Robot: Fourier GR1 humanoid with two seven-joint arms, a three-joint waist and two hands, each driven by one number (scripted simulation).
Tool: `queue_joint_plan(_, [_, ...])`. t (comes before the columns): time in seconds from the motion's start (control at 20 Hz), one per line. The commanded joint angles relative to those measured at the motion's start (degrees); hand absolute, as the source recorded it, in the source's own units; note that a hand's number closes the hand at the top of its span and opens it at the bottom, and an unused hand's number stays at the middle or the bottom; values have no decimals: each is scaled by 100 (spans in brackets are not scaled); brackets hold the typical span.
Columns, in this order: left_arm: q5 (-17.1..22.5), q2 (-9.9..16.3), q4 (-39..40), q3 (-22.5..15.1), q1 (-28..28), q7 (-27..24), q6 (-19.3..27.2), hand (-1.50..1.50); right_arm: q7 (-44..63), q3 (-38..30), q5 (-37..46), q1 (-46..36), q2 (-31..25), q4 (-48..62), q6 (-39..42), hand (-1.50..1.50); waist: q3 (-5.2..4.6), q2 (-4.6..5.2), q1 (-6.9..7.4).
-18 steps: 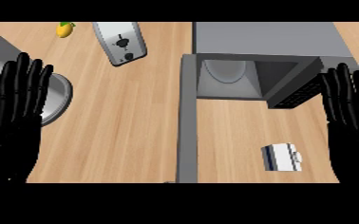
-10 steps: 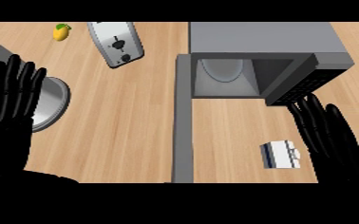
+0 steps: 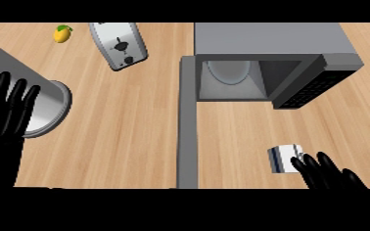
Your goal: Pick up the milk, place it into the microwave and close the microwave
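Milk on counter; microwave open w/ plate; right robot hand spread beside milk

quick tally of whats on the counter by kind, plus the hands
Microwave, door open: 1
Toaster: 1
Milk carton: 1
Yellow fruit: 1
Round metal item at the left edge: 1
Black hands: 2, left hand and right hand
Total: 7

Bright, even light overhead; soft shadows darken the microwave interior.
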Motion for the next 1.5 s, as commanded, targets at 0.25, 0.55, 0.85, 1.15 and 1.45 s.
queue_joint_plan(0.25, [853, 194, -166, 600, 734, -228, -727, -150, -234, -855, 16, 202, -28, 119, -54, -150, 0, 8, 44])
queue_joint_plan(0.55, [914, 46, -510, 696, 1373, -372, -974, -150, -252, -953, 315, -161, 249, 756, -297, -150, 0, 10, 73])
queue_joint_plan(0.85, [687, -149, -325, 670, 1312, -577, -1089, -150, -681, -612, 1099, -189, 641, 1518, -429, -150, -1, 10, 47])
queue_joint_plan(1.15, [832, -103, -326, 857, 1450, -631, -1359, -150, -1713, -1488, 965, -429, 357, 2969, -20, -150, 2, 12, 52])
queue_joint_plan(1.45, [581, -266, -72, 795, 1267, -759, -1408, -150, -2419, -1707, 1376, -622, 344, 4033, 28, -150, 2, 17, 35])
